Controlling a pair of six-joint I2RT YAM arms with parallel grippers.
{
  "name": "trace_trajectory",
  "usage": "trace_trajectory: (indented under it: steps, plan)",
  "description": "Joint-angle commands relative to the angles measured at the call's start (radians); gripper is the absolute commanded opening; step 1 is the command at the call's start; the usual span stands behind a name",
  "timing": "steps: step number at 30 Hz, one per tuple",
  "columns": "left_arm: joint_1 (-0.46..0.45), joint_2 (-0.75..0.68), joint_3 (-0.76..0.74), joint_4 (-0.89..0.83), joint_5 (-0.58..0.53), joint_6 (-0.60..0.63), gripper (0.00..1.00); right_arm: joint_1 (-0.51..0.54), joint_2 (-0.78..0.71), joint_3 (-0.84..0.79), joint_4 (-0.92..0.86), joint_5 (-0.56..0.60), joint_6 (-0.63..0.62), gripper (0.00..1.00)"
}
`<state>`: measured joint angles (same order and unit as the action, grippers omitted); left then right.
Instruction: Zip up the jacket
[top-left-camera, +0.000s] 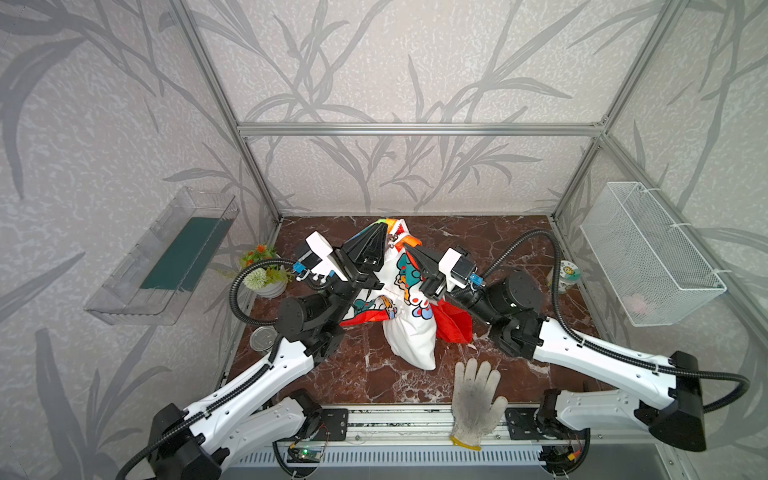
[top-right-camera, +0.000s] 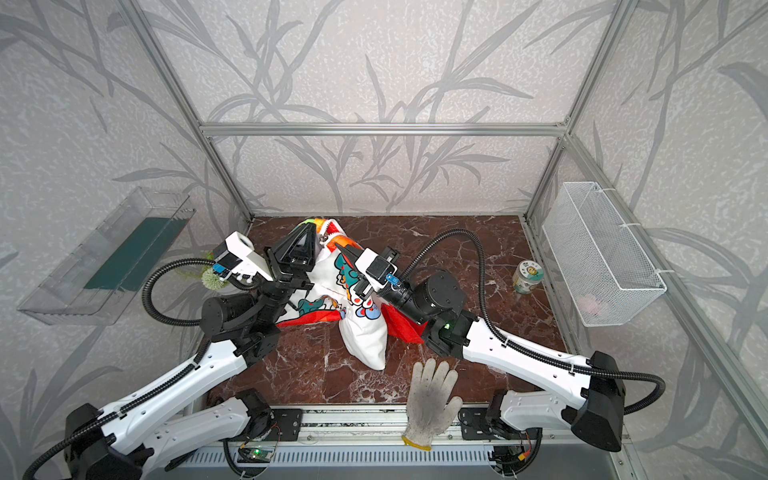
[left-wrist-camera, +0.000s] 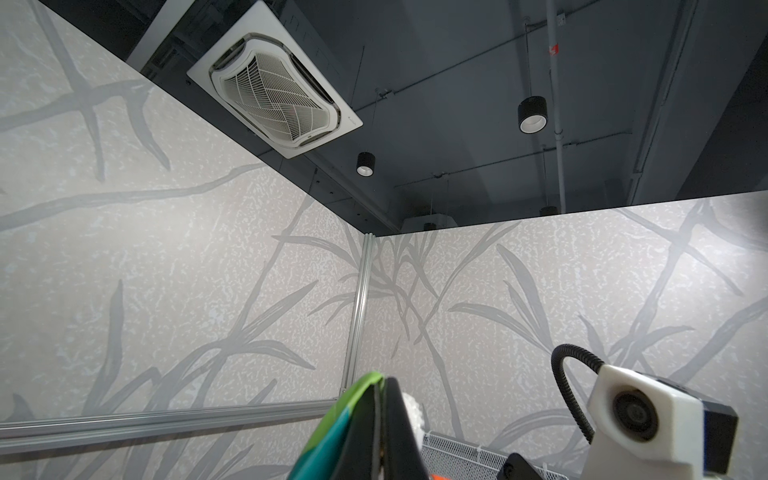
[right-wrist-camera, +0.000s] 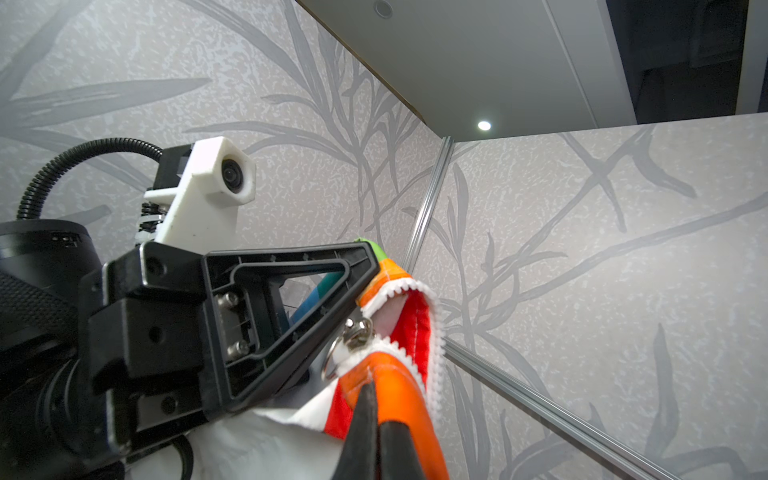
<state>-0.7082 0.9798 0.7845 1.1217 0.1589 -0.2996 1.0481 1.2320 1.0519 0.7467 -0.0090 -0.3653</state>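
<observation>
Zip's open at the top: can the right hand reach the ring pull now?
Probably not: the right hand is shut on the jacket just beside the ring pull; it must release first.

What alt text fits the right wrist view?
Shut black right gripper pinches the orange edge of a rainbow-striped child's jacket near the metal ring pull of its white zipper. The shut black left gripper holds the opposite edge, against leaf-patterned grey walls.

Jacket (top-left-camera: 409, 332): thin smooth cloth, slight sheen; ring pull (right-wrist-camera: 356, 335) polished metal. Tabletop (top-left-camera: 365, 374): glossy veined stone finish. Fingers (right-wrist-camera: 286, 253): matt black moulded plastic. Glove (top-left-camera: 473, 399): coarse knit cloth. Basket (top-left-camera: 648, 253): white-coated wire mesh.
</observation>
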Motion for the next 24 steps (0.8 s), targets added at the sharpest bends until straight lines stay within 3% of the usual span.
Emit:
trace_trajectory:
  steps: [1,24]
  plan:
    - [-0.006,-0.006,0.001,0.038,-0.009,0.031,0.0,0.005,-0.019,0.031,0.062,0.004,0.012,0.0]
    - [-0.019,-0.018,-0.009,0.013,0.0,0.053,0.0,0.005,-0.032,0.034,0.057,0.014,0.016,0.0]
